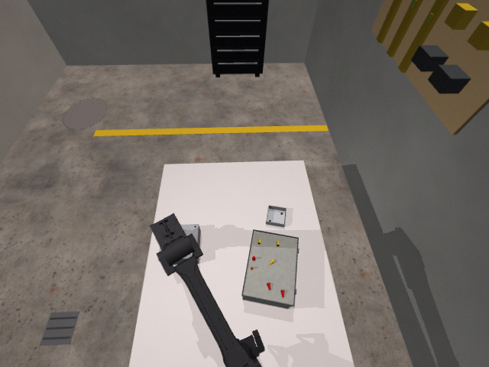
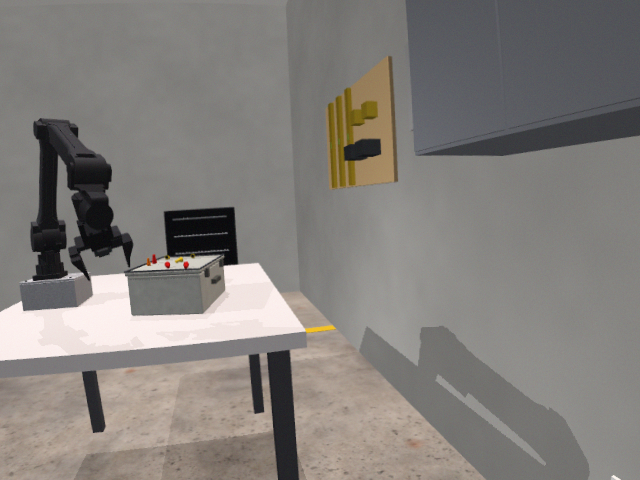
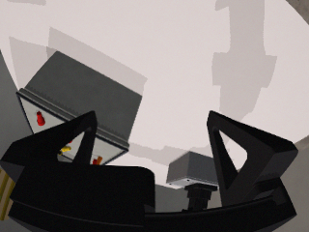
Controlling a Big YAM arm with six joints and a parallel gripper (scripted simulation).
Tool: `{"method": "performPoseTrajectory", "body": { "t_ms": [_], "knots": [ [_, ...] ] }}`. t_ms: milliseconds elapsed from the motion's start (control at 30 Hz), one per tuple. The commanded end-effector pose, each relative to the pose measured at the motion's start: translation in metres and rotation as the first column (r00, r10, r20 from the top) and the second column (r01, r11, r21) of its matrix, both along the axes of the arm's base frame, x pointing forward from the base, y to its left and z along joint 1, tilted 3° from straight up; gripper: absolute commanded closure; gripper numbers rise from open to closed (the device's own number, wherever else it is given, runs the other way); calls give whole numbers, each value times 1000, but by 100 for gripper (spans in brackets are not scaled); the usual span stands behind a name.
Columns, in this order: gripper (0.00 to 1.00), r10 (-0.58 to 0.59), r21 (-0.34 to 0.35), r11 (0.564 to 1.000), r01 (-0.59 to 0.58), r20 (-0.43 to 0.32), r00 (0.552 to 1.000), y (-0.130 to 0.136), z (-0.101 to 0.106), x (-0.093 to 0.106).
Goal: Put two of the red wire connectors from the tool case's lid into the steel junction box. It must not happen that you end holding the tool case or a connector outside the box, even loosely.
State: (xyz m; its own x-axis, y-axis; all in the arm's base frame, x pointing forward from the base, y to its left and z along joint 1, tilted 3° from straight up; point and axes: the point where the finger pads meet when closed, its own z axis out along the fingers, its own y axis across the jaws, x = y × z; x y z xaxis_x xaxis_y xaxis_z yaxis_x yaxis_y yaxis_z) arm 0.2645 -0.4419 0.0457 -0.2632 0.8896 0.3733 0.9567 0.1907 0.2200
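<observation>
The grey tool case (image 1: pixel 270 268) lies shut on the white table with its lid up. Three red wire connectors sit on the lid: one near the left edge (image 1: pixel 253 258) and two near the front (image 1: pixel 269 286) (image 1: pixel 283 293). They also show in the exterior view (image 2: pixel 167 264). The small open steel junction box (image 1: pixel 276 215) stands just beyond the case and the arm's grey pedestal block shows between the fingers in the wrist view (image 3: pixel 193 169). My gripper (image 2: pixel 107 268) (image 3: pixel 152 117) is open and empty. It hangs in front of the case at about lid height, clear of it.
Several yellow connectors (image 1: pixel 272 261) and one orange connector (image 1: pixel 251 267) share the lid. The black arm (image 1: pixel 197 292) rises from a grey pedestal block (image 2: pixel 54 291) left of the case. The case has latches on its right side (image 2: pixel 214 279). The table edges are near the case's right and front.
</observation>
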Motion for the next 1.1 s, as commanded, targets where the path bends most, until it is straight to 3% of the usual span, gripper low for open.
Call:
{"method": "performPoseTrajectory", "body": {
  "t_ms": [0, 533, 767, 1067],
  "knots": [
    [0, 0, -11, 1000, 0, 5, 1000, -2, 5, 1],
    [0, 0, -11, 1000, 0, 5, 1000, -2, 5, 1],
    [0, 35, -71, 997, -33, 28, 999, -4, 17, 16],
    [0, 162, -229, 963, -141, 76, 984, 12, 39, 62]
  ]
}}
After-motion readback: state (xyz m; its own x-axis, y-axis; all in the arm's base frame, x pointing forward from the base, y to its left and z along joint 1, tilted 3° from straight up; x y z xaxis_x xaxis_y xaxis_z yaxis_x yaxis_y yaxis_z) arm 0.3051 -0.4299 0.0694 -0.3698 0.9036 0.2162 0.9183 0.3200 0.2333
